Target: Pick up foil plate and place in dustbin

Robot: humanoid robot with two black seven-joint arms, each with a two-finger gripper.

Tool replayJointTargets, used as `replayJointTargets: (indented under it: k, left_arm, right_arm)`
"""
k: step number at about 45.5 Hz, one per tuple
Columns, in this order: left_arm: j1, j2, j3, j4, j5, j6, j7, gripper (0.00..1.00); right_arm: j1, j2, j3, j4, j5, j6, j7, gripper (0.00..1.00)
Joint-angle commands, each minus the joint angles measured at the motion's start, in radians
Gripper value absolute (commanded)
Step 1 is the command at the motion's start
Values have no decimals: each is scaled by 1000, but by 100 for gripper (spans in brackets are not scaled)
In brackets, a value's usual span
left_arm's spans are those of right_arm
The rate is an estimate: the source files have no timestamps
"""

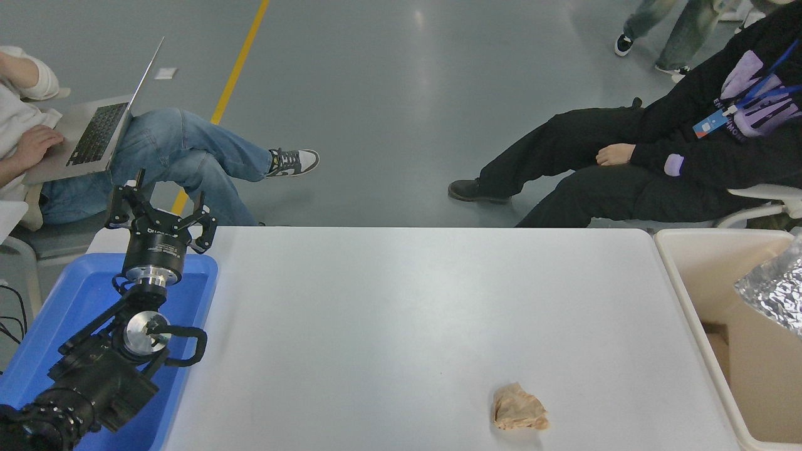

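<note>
Only part of the shiny crinkled foil plate (775, 289) shows, at the picture's right edge, over the inside of the cream-beige dustbin (680, 275) that stands against the table's right side. The right arm and its gripper are out of the picture, so what holds the plate cannot be seen. My left gripper (161, 212) is parked at the lower left above the blue tray, its fingers spread open and holding nothing.
A shallow blue tray (75, 294) lies at the table's left under the left arm. A crumpled tan paper wad (519, 408) rests near the front edge. One person with a laptop (94, 131) sits far left; another in black (626, 163) sits far right.
</note>
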Motion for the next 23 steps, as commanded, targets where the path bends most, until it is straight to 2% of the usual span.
replayJointTargets:
  k: [1, 23]
  left_arm:
    - [0, -1, 0, 1, 0, 0, 0, 99]
    - [0, 1, 0, 1, 0, 0, 0, 99]
  right_arm:
    - [-168, 113, 31, -228, -1, -57, 0, 0]
    - [-191, 132, 28, -234, -1, -104, -3, 0]
